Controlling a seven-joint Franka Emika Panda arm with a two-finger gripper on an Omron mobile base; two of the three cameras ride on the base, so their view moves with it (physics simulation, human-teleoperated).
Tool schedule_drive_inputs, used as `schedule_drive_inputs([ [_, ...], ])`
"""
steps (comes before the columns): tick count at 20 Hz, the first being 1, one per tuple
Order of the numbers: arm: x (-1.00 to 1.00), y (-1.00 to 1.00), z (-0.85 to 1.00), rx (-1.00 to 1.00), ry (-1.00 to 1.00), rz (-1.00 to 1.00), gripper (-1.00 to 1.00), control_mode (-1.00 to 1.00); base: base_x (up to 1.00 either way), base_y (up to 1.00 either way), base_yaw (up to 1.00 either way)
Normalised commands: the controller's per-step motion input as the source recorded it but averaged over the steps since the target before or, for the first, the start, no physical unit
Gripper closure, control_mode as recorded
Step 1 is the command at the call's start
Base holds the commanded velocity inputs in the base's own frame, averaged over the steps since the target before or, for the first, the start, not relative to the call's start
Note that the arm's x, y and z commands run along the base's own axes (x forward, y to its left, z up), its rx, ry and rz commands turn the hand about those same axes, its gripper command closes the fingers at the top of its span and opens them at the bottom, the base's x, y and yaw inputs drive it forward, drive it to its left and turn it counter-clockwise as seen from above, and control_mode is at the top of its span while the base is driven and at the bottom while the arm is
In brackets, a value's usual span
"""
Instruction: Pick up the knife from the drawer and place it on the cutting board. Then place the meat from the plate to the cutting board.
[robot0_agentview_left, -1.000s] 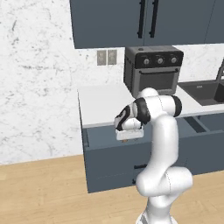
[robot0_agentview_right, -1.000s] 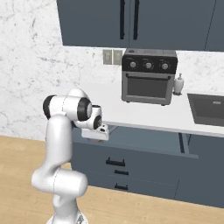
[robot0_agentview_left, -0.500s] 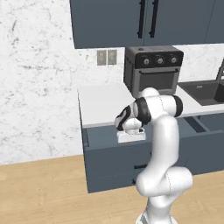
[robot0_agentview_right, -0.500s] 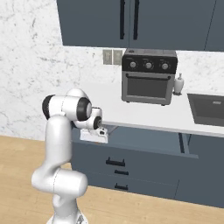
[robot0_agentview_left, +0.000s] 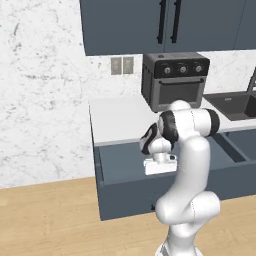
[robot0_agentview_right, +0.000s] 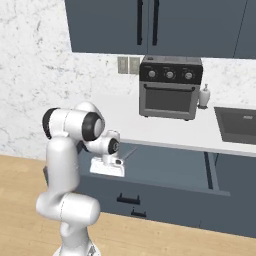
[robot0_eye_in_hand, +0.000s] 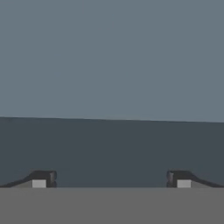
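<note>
The drawer (robot0_agentview_left: 120, 167) (robot0_agentview_right: 170, 172) stands pulled out below the white counter, dark blue-grey inside. My gripper (robot0_agentview_left: 160, 172) (robot0_agentview_right: 106, 172) hangs low over the drawer's front edge, left of the middle, pointing down into it. In the hand view the gripper (robot0_eye_in_hand: 111, 179) is open, its fingertips (robot0_eye_in_hand: 41, 179) far apart with nothing between them, above the bare drawer floor (robot0_eye_in_hand: 113, 148). A thin pale strip (robot0_agentview_right: 131, 151) lies in the drawer just right of the hand; it is too small to tell whether it is the knife. The cutting board, the meat and the plate are out of view.
A black toaster oven (robot0_agentview_left: 175, 80) (robot0_agentview_right: 169, 92) stands at the back of the counter (robot0_agentview_left: 120, 120), with a white bottle (robot0_agentview_right: 204, 96) beside it. A dark sink (robot0_agentview_left: 235, 105) (robot0_agentview_right: 239, 124) lies to the right. Wall cabinets hang above. A lower drawer handle (robot0_agentview_right: 128, 200) faces out.
The hand has come down toward the drawer floor, with the jaws staying wide. The drawer has slid further out.
</note>
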Motion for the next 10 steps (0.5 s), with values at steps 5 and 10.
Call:
schedule_drive_inputs([
  [5, -1.0, -0.42, 0.06, 0.0, 0.31, 0.0, -1.0, -1.0, 0.0, 0.0, 0.0],
  [10, -1.0, -0.17, 0.02, 0.0, 0.04, 0.0, -1.0, -1.0, 0.0, 0.0, 0.0],
])
